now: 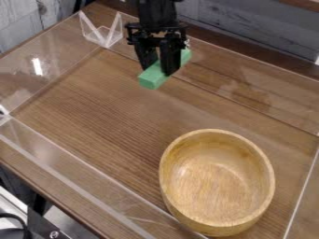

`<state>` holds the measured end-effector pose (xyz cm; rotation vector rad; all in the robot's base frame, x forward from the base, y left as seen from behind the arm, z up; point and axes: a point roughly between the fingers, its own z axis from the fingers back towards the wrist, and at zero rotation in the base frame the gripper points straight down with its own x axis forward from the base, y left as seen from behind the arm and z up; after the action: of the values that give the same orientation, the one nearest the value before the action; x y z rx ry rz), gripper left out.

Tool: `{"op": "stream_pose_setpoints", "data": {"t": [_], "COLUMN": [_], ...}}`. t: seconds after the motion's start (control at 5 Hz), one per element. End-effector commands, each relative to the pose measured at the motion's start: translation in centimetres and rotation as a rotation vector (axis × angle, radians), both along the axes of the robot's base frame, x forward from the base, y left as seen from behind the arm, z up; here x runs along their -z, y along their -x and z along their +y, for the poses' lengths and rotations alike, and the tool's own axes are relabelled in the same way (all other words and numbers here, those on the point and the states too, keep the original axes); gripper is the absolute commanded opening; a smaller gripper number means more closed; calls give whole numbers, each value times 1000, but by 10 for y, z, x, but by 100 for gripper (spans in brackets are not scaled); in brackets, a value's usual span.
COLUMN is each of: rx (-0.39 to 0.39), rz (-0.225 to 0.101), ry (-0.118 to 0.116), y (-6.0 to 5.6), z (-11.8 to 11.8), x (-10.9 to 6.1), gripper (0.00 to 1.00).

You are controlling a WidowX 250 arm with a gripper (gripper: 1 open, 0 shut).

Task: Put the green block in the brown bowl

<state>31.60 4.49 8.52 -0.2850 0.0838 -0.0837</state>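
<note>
Gripper (159, 59) clamped on the green block (159, 73), apparently lifted off the table for carrying; brown bowl (217, 180) well apart, empty.

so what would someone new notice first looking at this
Probably the bright green block near the top middle, clamped in the black end effector and hanging above the wooden table. Next, the big brown bowl at the lower right, empty, well apart from the block.
</note>
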Motion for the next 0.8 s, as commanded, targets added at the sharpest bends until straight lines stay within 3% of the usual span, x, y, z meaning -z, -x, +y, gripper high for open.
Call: {"op": "stream_pose_setpoints", "data": {"t": [0.0,0.6], "rx": [18,23], "rz": [-59,-65], "ry": [-18,-23], "y": [-6,-8], "z": [0,4], "x": [-10,6], "gripper": [0,0]}}
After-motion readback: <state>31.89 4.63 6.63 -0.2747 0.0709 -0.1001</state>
